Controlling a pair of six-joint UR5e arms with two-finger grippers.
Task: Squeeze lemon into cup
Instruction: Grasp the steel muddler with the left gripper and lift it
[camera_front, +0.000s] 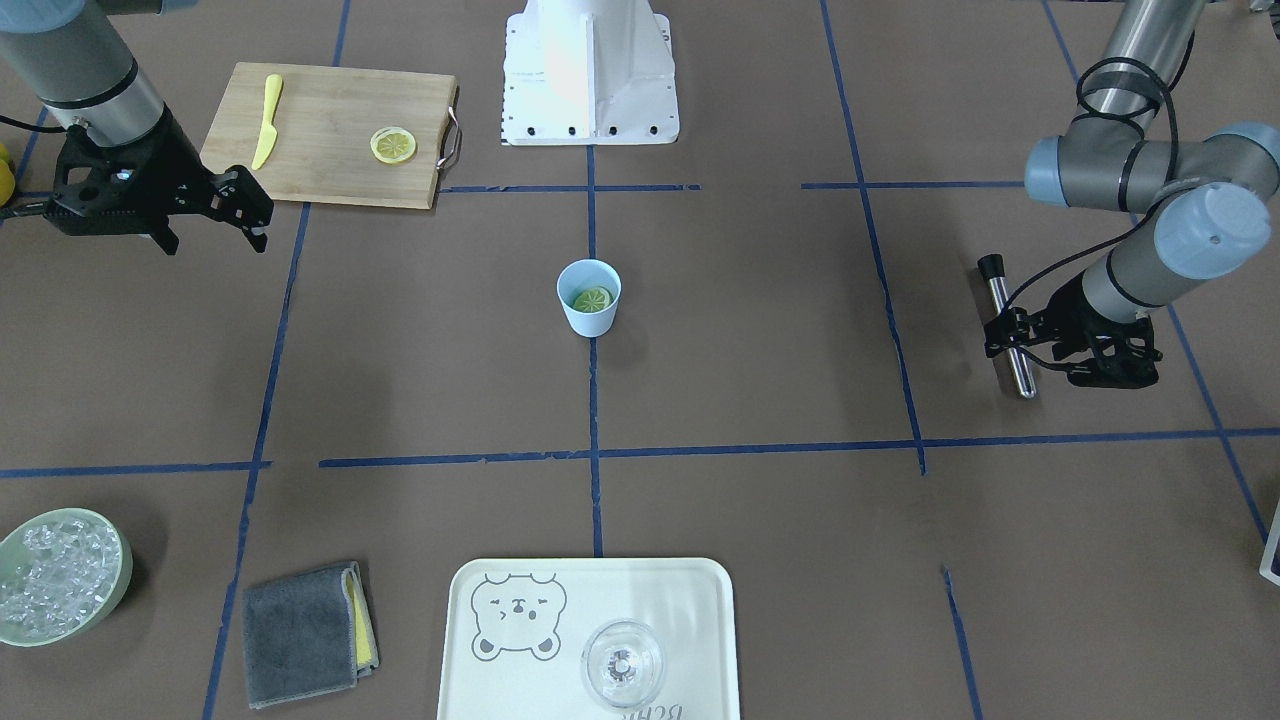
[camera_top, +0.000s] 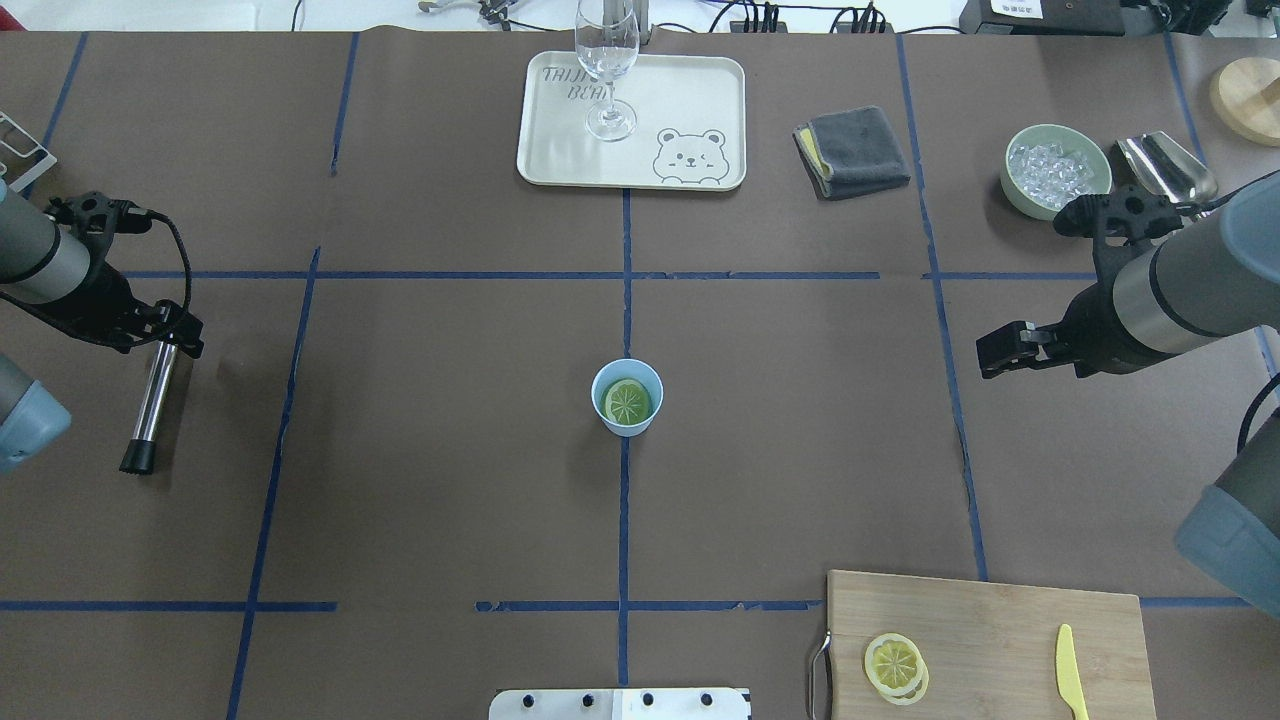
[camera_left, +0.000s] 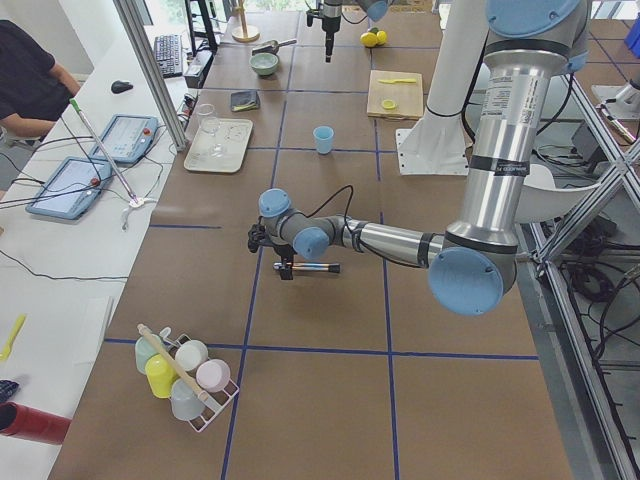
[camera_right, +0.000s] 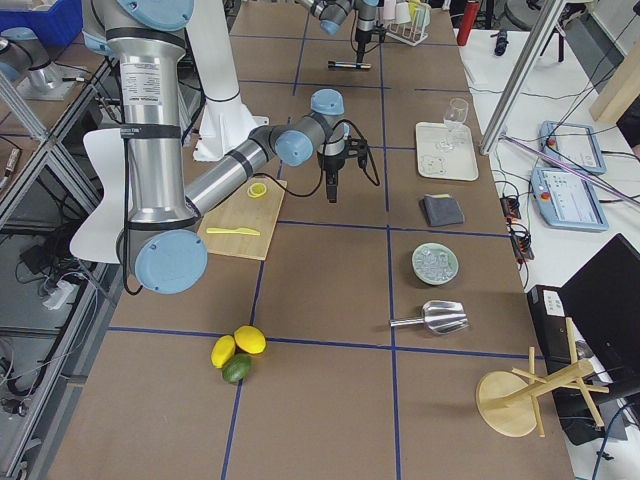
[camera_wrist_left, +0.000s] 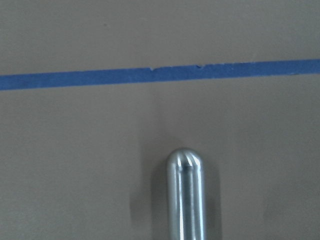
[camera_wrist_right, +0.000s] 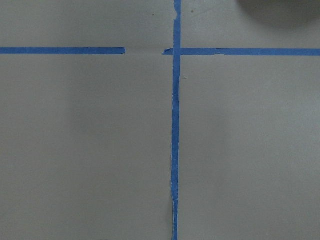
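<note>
Lime slice (camera_front: 593, 299), thin, round and green with a rind ring, sits inside the small light-blue tapered plastic cup (camera_front: 588, 323) at the table's middle, well apart from both arms. The right gripper (camera_front: 212, 236) hangs near the bamboo cutting board (camera_front: 330, 110), fingers spread wide and empty. The left gripper (camera_front: 1012, 338) is starting to close around a slim steel rod with a black cap (camera_front: 1022, 380).
</note>
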